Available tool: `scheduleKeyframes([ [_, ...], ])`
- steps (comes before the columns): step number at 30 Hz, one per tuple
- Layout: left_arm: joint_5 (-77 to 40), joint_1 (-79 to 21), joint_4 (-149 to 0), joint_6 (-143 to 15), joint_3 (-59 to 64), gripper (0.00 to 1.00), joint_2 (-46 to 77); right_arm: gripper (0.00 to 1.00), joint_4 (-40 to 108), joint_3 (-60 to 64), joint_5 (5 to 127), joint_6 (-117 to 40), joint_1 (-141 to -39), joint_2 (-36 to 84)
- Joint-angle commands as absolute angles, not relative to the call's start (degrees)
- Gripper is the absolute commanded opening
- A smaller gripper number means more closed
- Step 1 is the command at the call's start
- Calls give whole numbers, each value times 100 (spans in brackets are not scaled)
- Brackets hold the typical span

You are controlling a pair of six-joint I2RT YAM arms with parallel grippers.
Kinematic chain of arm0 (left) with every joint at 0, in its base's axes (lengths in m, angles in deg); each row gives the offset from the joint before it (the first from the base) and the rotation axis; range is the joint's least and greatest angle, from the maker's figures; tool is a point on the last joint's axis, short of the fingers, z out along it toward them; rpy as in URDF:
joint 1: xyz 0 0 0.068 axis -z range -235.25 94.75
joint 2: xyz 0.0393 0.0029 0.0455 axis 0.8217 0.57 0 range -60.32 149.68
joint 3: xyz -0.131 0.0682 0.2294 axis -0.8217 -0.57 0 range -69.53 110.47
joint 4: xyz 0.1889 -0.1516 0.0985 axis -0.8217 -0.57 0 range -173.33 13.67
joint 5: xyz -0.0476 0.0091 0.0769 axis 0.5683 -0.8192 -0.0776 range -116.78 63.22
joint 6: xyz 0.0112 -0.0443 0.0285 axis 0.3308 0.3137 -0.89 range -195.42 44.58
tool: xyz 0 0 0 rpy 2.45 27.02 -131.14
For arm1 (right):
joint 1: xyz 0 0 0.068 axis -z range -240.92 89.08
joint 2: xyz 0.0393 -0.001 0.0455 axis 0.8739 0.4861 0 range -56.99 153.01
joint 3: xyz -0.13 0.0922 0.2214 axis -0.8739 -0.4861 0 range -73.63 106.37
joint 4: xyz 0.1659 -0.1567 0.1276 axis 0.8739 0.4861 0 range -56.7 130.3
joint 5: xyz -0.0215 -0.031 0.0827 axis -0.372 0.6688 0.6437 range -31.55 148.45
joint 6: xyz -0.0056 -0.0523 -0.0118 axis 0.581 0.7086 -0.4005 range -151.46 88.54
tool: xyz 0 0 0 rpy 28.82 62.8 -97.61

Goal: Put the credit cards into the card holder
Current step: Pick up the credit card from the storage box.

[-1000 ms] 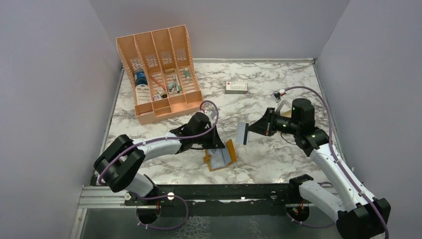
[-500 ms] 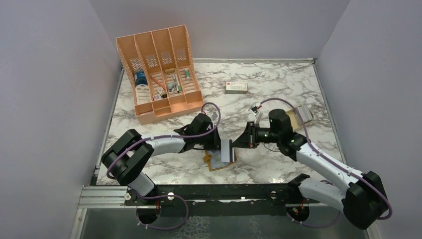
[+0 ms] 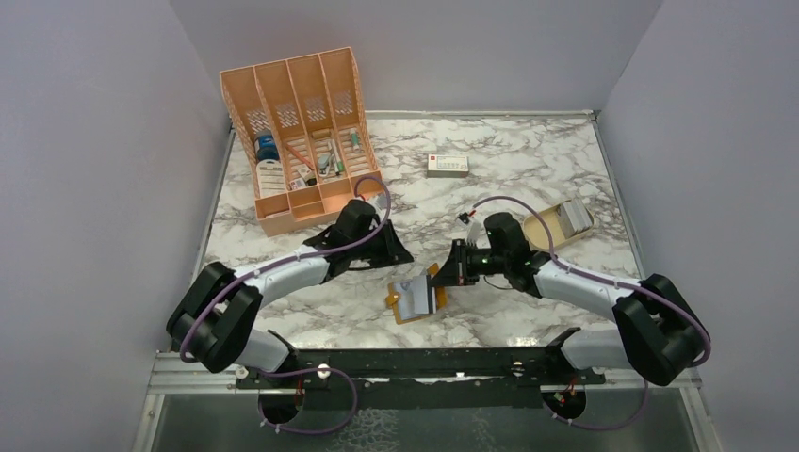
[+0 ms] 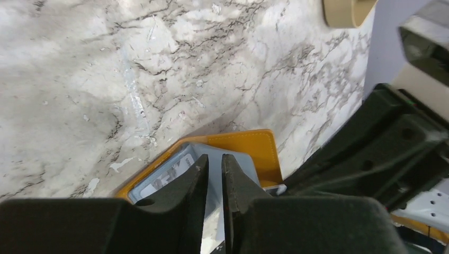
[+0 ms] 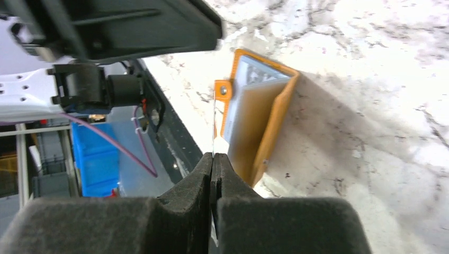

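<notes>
Two grippers are close to the open wallet (image 5: 263, 128), which lies on the table (image 3: 528, 160) near the front edge, between them. The right gripper (image 5: 213, 156) is pinched tight on one thin card (image 5: 213, 121), seen edge-on. The card sticks out past the fingertips, right beside the wallet's stud side; I cannot tell if it touches. The left gripper (image 4: 214, 159) has its jaws a tiny bit apart with nothing between them, and the wallet lies just past its tips. More cards (image 3: 572, 217) lie in a dish (image 3: 542, 229) off to the right.
</notes>
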State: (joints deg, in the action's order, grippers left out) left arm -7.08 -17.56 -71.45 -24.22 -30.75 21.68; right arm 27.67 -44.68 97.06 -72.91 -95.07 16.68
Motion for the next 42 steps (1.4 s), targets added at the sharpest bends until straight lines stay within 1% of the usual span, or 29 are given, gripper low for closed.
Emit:
scheduleKeyframes([
  [1,-551,-1926,-7414,-2488,-3236,21,1712,1,2823,-4466,9131,-6981,-9535,1861],
  [6,-243,-1924,-7207,-2444,-3500,28,1402,1,2843,-4468,9128,-6921,-9534,1872],
  [9,169,-1927,-6834,-2338,-3764,34,1275,1,2980,-4458,8974,-6888,-9537,1786],
  [13,626,-1927,-6298,-2129,-4060,41,1326,1,2888,-4555,8904,-6892,-9537,1694],
  [18,766,-1930,-5937,-2020,-4306,45,1441,1,2868,-4630,8815,-6993,-9532,1569],
  [27,1033,-1916,-5322,-1887,-4419,46,1843,1,2403,-4815,8950,-7341,-9531,1293],
  [33,1132,-1875,-4918,-1797,-4445,46,2097,1,1937,-4985,9165,-7609,-9532,1352],
  [42,1084,-1762,-4619,-1740,-4474,46,2400,1,1709,-5041,9237,-7731,-9537,1385],
])
